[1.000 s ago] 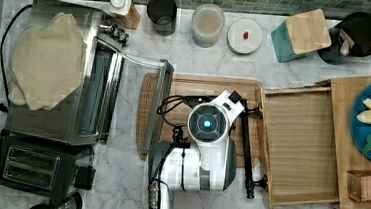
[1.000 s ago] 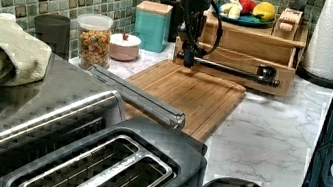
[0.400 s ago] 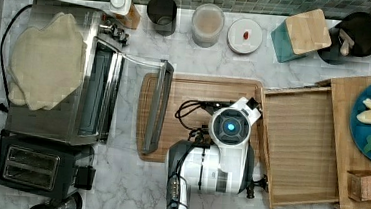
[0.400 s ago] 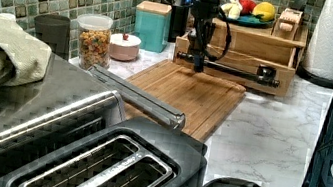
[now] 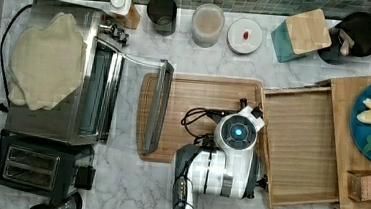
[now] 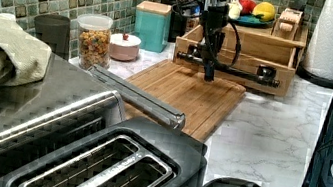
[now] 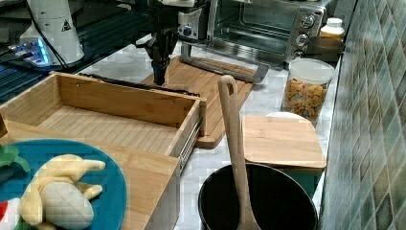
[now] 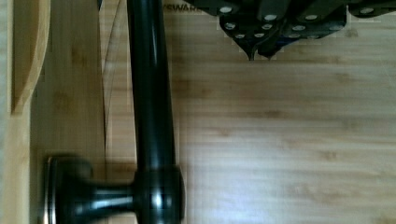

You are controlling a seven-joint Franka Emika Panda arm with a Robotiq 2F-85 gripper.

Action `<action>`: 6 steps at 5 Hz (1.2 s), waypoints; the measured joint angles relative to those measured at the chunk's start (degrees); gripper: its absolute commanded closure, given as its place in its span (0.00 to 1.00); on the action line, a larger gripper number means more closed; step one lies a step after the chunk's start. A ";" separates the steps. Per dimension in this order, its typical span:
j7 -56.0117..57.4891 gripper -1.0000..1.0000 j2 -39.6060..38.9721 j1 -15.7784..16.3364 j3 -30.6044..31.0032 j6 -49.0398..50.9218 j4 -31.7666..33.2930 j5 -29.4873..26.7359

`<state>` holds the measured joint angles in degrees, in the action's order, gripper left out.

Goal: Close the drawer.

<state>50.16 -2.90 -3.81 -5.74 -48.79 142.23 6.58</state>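
Wooden drawer point(image 7: 110, 120) stands open; wrist view reveals clenched fingers point(image 8: 259, 46) just beside its black handle point(image 8: 148, 93).

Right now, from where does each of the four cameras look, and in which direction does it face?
Top view: overhead, straight down on the counter; shows the arm beside the open drawer.
Left view: low behind the toaster, facing along the counter to the drawer front; the gripper hangs at the handle.
Right view: beside the drawer, facing the toaster oven; gripper above the cutting board.
Wrist view: looking down on handle and board, fingertips together.
Shared: all four show the drawer handle.
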 measured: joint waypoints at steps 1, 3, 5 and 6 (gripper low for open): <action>0.95 1.00 0.00 -0.50 -0.37 -3.44 1.45 0.10; 16.98 1.00 -0.17 -2.68 -2.40 -4.14 0.45 0.10; 21.01 1.00 -3.13 -3.15 -5.75 -1.93 -3.47 0.04; 21.01 1.00 -4.63 -3.49 -7.84 -2.77 -5.04 0.00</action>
<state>71.17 -7.53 -7.30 -13.58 -51.56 137.20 6.58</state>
